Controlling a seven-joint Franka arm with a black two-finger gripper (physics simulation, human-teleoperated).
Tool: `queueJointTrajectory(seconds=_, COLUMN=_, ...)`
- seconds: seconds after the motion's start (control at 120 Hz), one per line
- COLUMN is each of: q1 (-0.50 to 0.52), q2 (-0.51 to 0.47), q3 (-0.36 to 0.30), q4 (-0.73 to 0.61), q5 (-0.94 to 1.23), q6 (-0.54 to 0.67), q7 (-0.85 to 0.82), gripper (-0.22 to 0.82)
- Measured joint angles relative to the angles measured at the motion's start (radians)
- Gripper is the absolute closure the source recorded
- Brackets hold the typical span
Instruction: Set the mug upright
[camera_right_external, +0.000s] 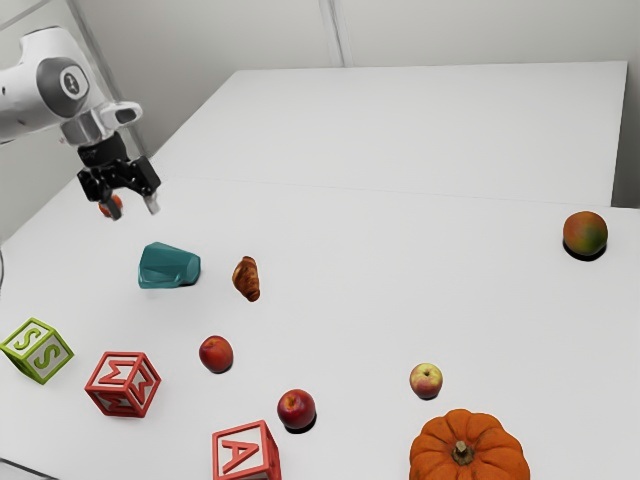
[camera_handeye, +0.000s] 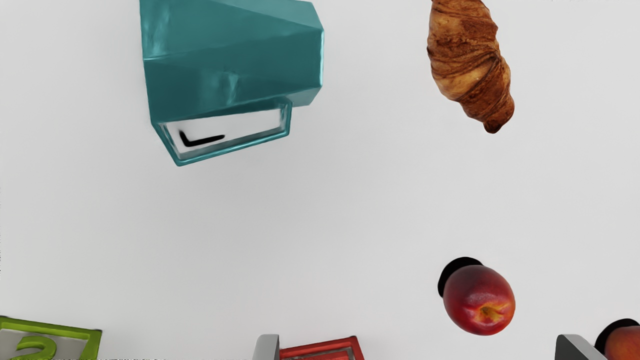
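My gripper (camera_right_external: 133, 205) hangs in the air at the exterior view's upper left, above the table and beyond the mug, holding nothing. A teal faceted mug (camera_right_external: 168, 267) lies on its side on the table, below the hand's height and apart from it. In the wrist view the mug (camera_handeye: 230, 60) shows its side, with its angular handle lying along the table. The gripper (camera_handeye: 417, 347) is open, its two fingertips far apart.
A croissant (camera_right_external: 247, 278) lies beside the mug. Nearby are a nectarine (camera_right_external: 216, 354), a green block (camera_right_external: 38, 350) and a red block (camera_right_external: 124, 384). Farther off are another red block (camera_right_external: 245, 453), a red apple (camera_right_external: 297, 409), a pale apple (camera_right_external: 426, 380), a pumpkin (camera_right_external: 468, 450) and a mango (camera_right_external: 585, 233).
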Motion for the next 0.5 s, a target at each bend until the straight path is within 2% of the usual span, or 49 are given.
queueJointTrajectory(seconds=0.167, q1=0.081, q2=0.032, q3=0.023, q4=-0.024, q5=-0.069, q6=0.054, q7=0.067, gripper=0.00)
queueJointTrajectory(seconds=0.5, q1=0.265, q2=0.254, q3=0.013, q4=0.043, q5=-0.342, q6=0.147, q7=0.265, gripper=0.00)
